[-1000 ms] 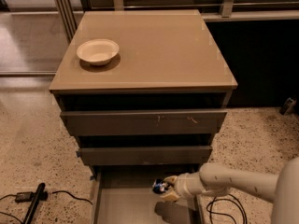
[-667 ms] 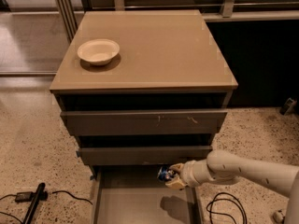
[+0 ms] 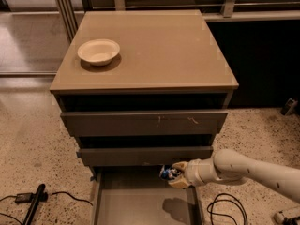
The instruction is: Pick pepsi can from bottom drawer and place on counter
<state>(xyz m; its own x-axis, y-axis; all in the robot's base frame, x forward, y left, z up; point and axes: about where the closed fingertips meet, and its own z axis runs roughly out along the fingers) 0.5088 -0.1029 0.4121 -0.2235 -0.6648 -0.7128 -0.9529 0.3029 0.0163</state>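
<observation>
The pepsi can (image 3: 167,173), dark blue with white markings, is held in my gripper (image 3: 177,175), whose fingers are shut on it. The can hangs above the right side of the open bottom drawer (image 3: 136,203), just in front of the middle drawer front. My white arm (image 3: 253,168) reaches in from the lower right. The tan counter (image 3: 159,50) lies well above the gripper.
A cream bowl (image 3: 98,51) sits on the counter's left part. Two grey drawer fronts (image 3: 143,122) stick out above the bottom drawer. Black cables (image 3: 227,210) and a dark tool (image 3: 33,205) lie on the speckled floor beside the cabinet.
My gripper has lifted the can up out of the drawer tray, rising to just below the middle drawer front.
</observation>
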